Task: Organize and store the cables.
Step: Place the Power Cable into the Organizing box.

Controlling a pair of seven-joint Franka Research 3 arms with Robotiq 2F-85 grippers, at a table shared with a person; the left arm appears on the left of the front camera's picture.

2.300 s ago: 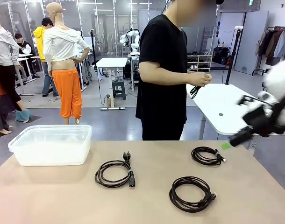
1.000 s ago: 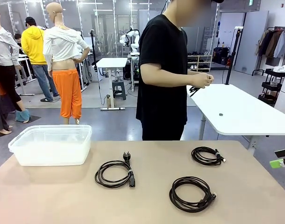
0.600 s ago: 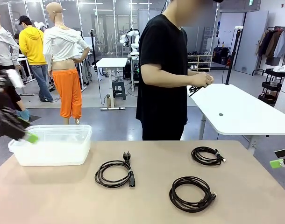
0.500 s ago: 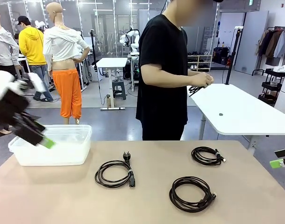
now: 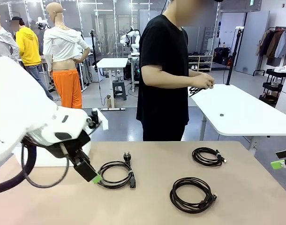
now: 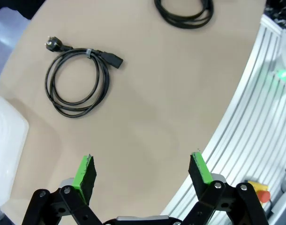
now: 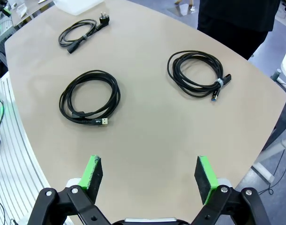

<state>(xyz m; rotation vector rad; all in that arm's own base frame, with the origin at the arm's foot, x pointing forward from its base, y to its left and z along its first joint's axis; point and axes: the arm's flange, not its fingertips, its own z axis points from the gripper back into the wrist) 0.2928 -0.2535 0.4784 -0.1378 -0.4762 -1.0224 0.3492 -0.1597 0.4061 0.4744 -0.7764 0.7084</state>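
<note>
A: Status, left gripper [image 6: 143,168]?
B: Spread wide, nothing btw the green pads. Hanging over the tan table [image 5: 147,211], close to the power-cord coil [image 5: 116,174]. No contact per wrist view: coil lying flat ahead of the fingers, apart from them.

A: And right gripper [image 7: 150,173]?
B: Also spread, pads empty. Sitting at the table's right edge in front view, well apart from every cable.

A: Where are the cables, then?
B: Three loose on the table. Power-cord coil left of centre, pronged plug pointing to the far side. Near coil [image 5: 192,194] right of centre, at the robot's side. Far coil [image 5: 207,156] beyond that, twd the far right corner. None touching each other.

A: Any more?
B: Fourth cable [image 5: 195,90] in the person's hands [image 5: 203,80], at chest height, across the table.

A: Storage?
B: White translucent tub [image 5: 40,159] at far left, mostly hidden behind the left arm. No cable seen in the part that shows.
</note>
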